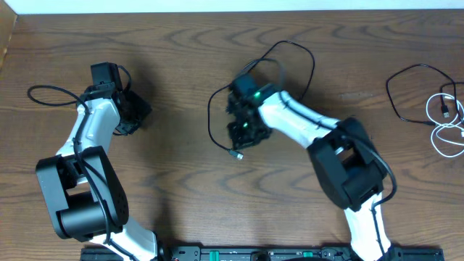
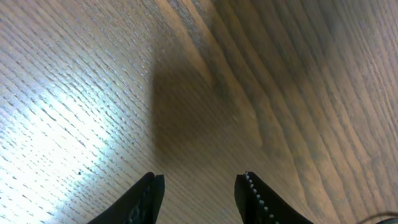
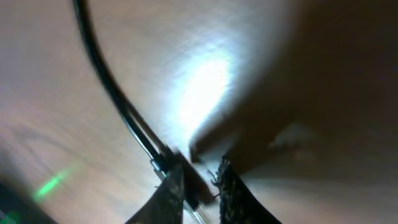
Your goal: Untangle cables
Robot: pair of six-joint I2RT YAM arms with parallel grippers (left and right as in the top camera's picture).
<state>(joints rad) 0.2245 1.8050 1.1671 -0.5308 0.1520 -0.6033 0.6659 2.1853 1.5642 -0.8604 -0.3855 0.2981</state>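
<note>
Wooden table (image 1: 181, 43). The right gripper (image 3: 200, 177) is opening by the black cable (image 3: 106, 82) near its plug, probably to drag it away from the white cable (image 1: 449, 134), which lies well apart at far right. The left gripper (image 2: 199, 193) is spread and holds nothing, apparently waiting.

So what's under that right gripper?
A black cable on the table; its loops run out beside it. From overhead the gripper covers the stretch beneath. The wrist view shows the cord by the fingertips, too blurred to tell whether it is gripped.
</note>
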